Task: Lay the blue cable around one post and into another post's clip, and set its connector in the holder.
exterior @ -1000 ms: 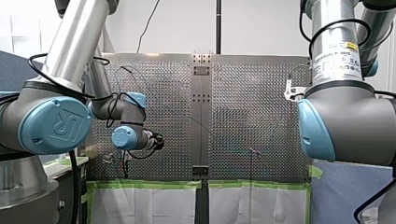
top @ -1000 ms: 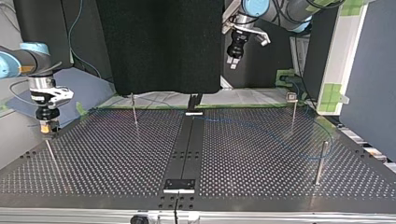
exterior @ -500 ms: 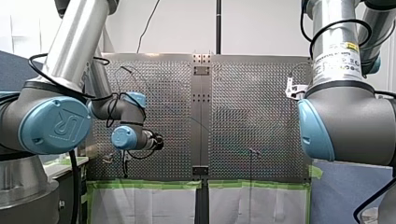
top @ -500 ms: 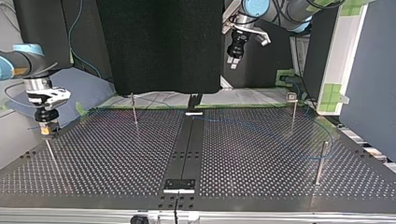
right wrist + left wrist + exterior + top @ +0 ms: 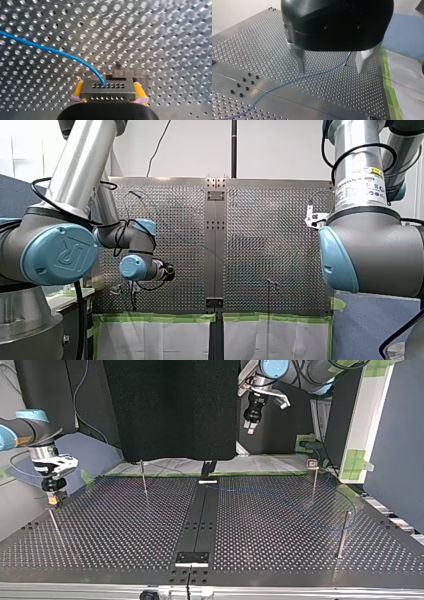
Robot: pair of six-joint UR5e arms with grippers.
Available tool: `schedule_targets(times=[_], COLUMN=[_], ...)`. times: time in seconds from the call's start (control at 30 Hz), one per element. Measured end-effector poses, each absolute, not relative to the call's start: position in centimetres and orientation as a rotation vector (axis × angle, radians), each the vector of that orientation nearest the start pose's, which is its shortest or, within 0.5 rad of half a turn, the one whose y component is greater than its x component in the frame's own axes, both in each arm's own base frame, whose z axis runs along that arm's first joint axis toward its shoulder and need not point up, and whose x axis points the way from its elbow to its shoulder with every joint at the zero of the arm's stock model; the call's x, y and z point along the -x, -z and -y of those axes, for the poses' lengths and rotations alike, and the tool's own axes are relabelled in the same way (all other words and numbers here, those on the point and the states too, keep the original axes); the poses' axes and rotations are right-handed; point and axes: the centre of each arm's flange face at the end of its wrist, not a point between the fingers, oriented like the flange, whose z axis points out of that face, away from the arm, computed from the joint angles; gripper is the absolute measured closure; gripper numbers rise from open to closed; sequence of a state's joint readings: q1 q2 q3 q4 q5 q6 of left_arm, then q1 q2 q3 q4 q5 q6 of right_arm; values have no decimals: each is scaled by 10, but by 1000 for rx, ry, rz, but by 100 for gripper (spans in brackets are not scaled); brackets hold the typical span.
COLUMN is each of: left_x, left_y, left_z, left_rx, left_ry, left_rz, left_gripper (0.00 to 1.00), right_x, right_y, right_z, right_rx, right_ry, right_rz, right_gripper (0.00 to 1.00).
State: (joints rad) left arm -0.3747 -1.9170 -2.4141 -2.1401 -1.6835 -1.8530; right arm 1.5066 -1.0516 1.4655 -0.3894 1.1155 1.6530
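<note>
1. Out at the top view's nine o'clock edge, my right gripper (image 5: 52, 501) is clamped on the connector (image 5: 108, 90). A skewed descent could jam it against the holder, which I cannot make out.
2. The blue cable (image 5: 57, 52) runs slack toward three o'clock, so pulling could drag it off its route. My left gripper (image 5: 330, 71), at twelve o'clock, hangs spread and empty.

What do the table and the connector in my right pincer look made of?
The table looks like bare metal, perhaps aluminium: its perforated face glints. The connector looks matte dark grey, metal or plastic; I cannot tell which.
</note>
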Motion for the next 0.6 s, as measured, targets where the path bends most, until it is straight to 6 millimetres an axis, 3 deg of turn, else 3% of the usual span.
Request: schedule_targets(times=[0.6], left_x=[-300], left_y=[-82], left_z=[246], left_rx=[7], left_ry=[373], left_rz=[-1773], left_gripper=[0], right_x=[-137], right_y=[-279], right_z=[674], right_rx=[-1488], right_ry=[-1578], right_rz=[1051], right_gripper=[100])
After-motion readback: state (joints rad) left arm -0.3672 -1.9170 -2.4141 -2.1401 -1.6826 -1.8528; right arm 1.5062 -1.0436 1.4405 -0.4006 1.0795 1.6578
